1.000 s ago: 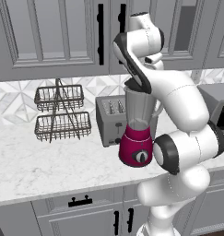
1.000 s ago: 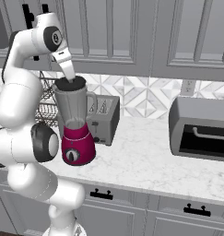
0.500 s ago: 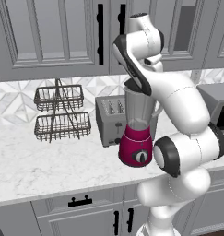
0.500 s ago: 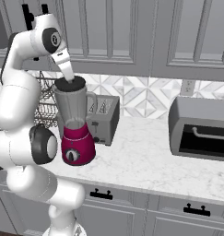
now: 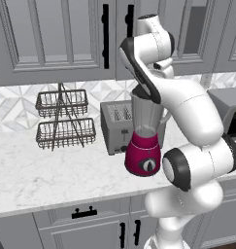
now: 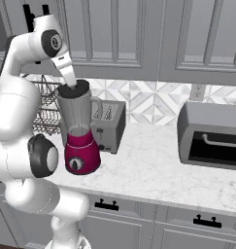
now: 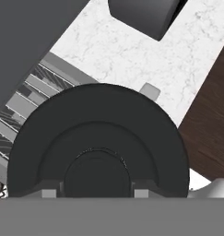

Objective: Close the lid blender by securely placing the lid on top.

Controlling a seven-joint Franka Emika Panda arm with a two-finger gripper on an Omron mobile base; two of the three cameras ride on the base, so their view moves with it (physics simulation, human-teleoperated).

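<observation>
The gripper [image 6: 72,86] hangs directly over the blender [image 6: 79,131], which stands upright on the counter [image 6: 153,170], its long axis vertical and its dial facing the cabinets' front edge. The round black lid [image 7: 98,145] lies flat just beneath the hand, level with the jar's rim; whether it is fully seated cannot be told. The fingertips are barely visible, so their spread cannot be judged. This looks like the final seating step; the next move likely calls for a straight downward press, then release.
</observation>
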